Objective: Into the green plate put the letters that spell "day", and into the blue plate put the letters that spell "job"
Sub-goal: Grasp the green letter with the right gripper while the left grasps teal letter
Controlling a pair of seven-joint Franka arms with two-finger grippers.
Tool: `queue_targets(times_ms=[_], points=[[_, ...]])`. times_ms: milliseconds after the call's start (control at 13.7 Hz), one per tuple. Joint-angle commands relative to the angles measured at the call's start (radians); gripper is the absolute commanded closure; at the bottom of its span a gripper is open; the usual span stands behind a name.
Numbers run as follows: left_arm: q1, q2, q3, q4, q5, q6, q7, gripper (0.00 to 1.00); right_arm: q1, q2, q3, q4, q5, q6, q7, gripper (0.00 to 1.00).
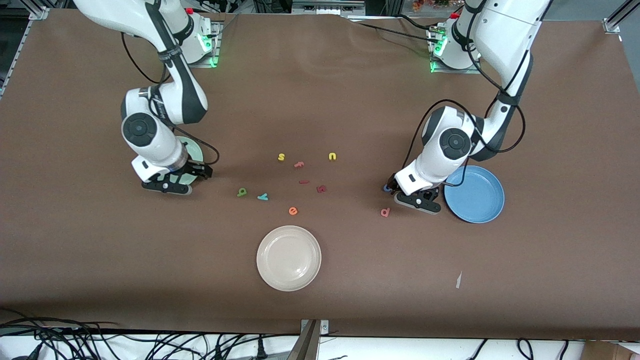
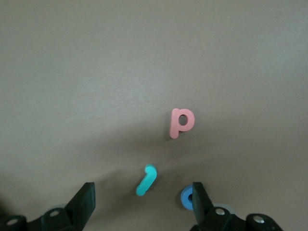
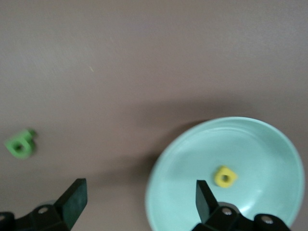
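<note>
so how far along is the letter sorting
Done: one yellow letter lies in the green plate, with the right end effector open above. In hand: the left end effector is open over the teal j. Left: green letter, teal y, o, pink d; blue plate holds nothing.

I see the brown table (image 1: 320, 300) evenly lit from overhead, bright and without harsh glare. Soft dark shadows pool under both arms and along the table's near edge. The cream plate (image 1: 289, 258) carries a faint sheen. Through the right wrist view the green letter (image 3: 20, 144) smears with motion blur, and the green plate (image 3: 183, 192) looks soft. The left wrist view is dimmer, with vague shadows beside the pink letter (image 2: 182, 122).
</note>
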Motion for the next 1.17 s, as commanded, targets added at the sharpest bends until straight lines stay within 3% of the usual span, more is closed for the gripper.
queue_targets(times_ms=[0, 219, 512, 877, 950, 1096], points=[[-0.024, 0.033, 0.012, 0.005, 0.051, 0.047, 0.018, 0.22, 0.010, 0.170, 0.048, 0.216, 0.073, -0.024, 0.225, 0.01], [-0.022, 0.039, 0.023, 0.005, 0.140, 0.051, 0.021, 0.27, 0.017, 0.259, 0.091, 0.311, 0.082, -0.020, 0.517, 0.01], [-0.022, 0.060, 0.026, 0.003, 0.142, 0.051, 0.021, 0.34, 0.060, 0.307, 0.094, 0.322, 0.085, -0.011, 0.660, 0.07], [-0.030, 0.068, 0.024, -0.009, 0.141, 0.048, 0.005, 0.30, 0.066, 0.313, 0.094, 0.322, 0.085, -0.013, 0.660, 0.66], [-0.030, 0.068, 0.026, -0.009, 0.141, 0.050, 0.007, 0.36, 0.066, 0.313, 0.094, 0.322, 0.085, -0.013, 0.654, 0.80], [-0.030, 0.069, 0.026, -0.009, 0.141, 0.048, 0.007, 0.63, 0.065, 0.313, 0.094, 0.322, 0.085, -0.013, 0.651, 0.91]])
